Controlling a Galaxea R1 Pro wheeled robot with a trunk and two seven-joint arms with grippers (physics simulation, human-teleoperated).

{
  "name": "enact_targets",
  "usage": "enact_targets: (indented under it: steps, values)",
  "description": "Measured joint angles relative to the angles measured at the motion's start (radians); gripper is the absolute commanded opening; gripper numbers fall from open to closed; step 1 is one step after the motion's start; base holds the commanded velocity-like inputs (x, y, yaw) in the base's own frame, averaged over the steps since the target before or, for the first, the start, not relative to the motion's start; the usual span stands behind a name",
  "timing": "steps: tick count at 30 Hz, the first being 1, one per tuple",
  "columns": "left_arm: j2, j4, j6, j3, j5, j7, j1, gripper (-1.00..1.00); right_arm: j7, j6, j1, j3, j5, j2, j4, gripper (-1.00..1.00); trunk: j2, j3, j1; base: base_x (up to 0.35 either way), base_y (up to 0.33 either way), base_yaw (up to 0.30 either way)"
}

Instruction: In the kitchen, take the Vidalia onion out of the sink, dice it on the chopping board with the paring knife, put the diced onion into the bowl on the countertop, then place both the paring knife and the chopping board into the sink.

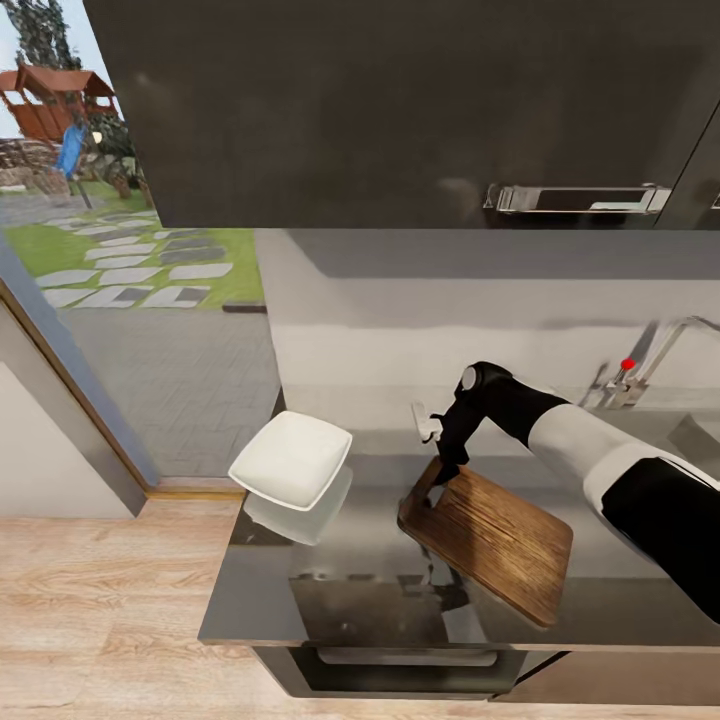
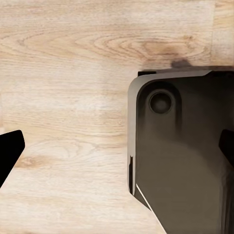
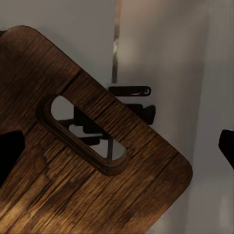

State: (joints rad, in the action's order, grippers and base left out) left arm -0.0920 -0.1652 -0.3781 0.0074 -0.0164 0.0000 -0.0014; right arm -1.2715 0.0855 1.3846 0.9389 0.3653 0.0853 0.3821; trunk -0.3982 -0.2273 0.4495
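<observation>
The brown chopping board (image 1: 495, 540) lies flat on the grey countertop (image 1: 330, 590), its slot-handle end pointing toward the backsplash. My right gripper (image 1: 443, 470) hangs open just over that handle end. In the right wrist view the slot (image 3: 83, 136) and the board (image 3: 122, 195) sit between the spread fingertips (image 3: 9, 156), with my right gripper (image 3: 117, 151) holding nothing. The white bowl (image 1: 292, 460) stands left of the board at the counter's left end. My left gripper (image 2: 117, 148) is open over the floor. The onion and paring knife are out of view.
The chrome faucet with its red knob (image 1: 628, 364) and a corner of the sink (image 1: 695, 432) lie at the far right, behind my right arm. Dark upper cabinets (image 1: 400, 110) hang overhead. My dark base (image 2: 180, 156) stands on light wood floor (image 2: 63, 73).
</observation>
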Motion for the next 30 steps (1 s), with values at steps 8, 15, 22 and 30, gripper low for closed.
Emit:
enact_targets:
  steps: [8, 15, 22, 30]
  values:
    - [0.000, 0.000, 0.000, 0.000, 0.000, 0.000, 0.000, 1.00, 0.016, -0.004, 0.000, 0.002, 0.000, -0.002, -0.010, 1.00, 0.000, 0.000, 0.000, 0.000, 0.000, 0.000]
    - [0.000, 0.000, 0.000, 0.000, 0.000, 0.000, 0.000, 1.00, 0.021, -0.004, -0.001, 0.007, 0.000, -0.004, -0.011, 1.00, 0.000, -0.003, 0.000, 0.000, 0.000, 0.000]
    - [0.000, 0.000, 0.000, 0.000, 0.000, 0.000, 0.000, 1.00, 0.023, -0.004, -0.002, 0.010, 0.000, -0.005, -0.011, 1.00, 0.000, -0.010, 0.000, 0.000, 0.000, 0.000]
    - [0.000, 0.000, 0.000, 0.000, 0.000, 0.000, 0.000, 1.00, 0.024, -0.004, -0.002, 0.010, 0.000, -0.004, -0.011, 1.00, 0.000, -0.020, 0.000, 0.000, 0.000, 0.000]
